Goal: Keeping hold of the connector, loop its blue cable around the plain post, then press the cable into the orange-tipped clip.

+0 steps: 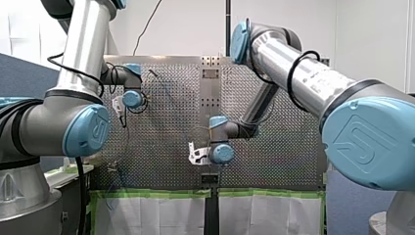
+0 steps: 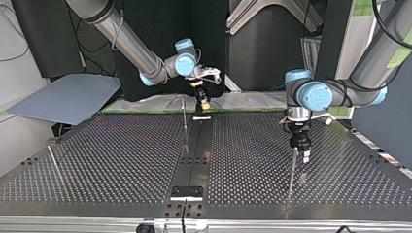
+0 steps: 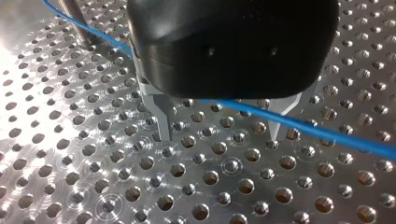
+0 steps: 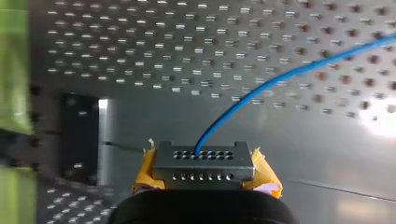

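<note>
- My right jaws are closed on the connector (image 4: 201,161). The yellow pads (image 4: 266,176) press its two ends, and the face with the rows of holes points away from my wrist.
- The blue cable (image 4: 261,88) leaves that face near the middle and curves away over the desk (image 4: 140,60).
- In the top view this grip sits at the desk's far edge, the arms' side, right at the dark middle strip (image 2: 194,145).
- My left jaws are open. The metal fingers (image 3: 161,116) stand apart with their tips just above the desk, and the cable crosses the gap between them unpinched.
- They work in my left arm's half of the desk, well in from its edges.
- A bare post (image 3: 74,16) stands just beside the left jaws and the cable runs close past it. I cannot tell whether the two touch.
- I cannot find the orange-tipped clip in any view. A thin rod (image 2: 184,121) stands near my right jaws, but its tip is too small to read.
- I judge the looping to be the step in hand, and barely begun: the cable reaches the post but shows no wrap.
- To do it well, I would hold the connector firmly and swing it round the post in a wide, low arc.
- The left fingers can fence the cable down near the post's foot so the loop cannot ride up and slip off.
- I would leave some slack, because a taut cable could drag the connector askew between the pads.
</note>
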Tool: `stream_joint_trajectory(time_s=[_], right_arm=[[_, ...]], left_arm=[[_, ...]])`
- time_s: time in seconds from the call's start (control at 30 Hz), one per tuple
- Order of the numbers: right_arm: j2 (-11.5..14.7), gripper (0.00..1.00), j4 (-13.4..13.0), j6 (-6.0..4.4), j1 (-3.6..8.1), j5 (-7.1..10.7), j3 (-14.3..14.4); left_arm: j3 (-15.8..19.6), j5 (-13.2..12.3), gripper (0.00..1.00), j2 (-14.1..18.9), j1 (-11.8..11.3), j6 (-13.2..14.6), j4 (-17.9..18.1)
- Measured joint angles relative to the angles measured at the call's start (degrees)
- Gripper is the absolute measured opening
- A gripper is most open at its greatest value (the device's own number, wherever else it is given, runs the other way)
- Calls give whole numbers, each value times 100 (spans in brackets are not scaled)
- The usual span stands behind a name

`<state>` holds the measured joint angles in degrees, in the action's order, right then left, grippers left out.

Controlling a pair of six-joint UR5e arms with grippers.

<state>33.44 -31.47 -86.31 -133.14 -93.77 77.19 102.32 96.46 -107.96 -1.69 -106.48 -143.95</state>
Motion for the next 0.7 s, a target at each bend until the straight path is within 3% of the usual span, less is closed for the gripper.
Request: stream_joint_trajectory(time_s=[0.17,0.37,0.5,0.7], right_arm=[[-290,0,-19,101,-9,-208,0],[-659,0,-218,126,-21,-568,84],[-875,0,-416,60,13,-744,244],[-1166,0,-703,-85,126,-766,523]], left_arm=[[-3,0,98,0,-2,5,-2],[-4,0,98,0,-16,8,-2],[-4,-3,98,1,-21,7,-2],[-4,-8,98,0,-35,-3,-1]])
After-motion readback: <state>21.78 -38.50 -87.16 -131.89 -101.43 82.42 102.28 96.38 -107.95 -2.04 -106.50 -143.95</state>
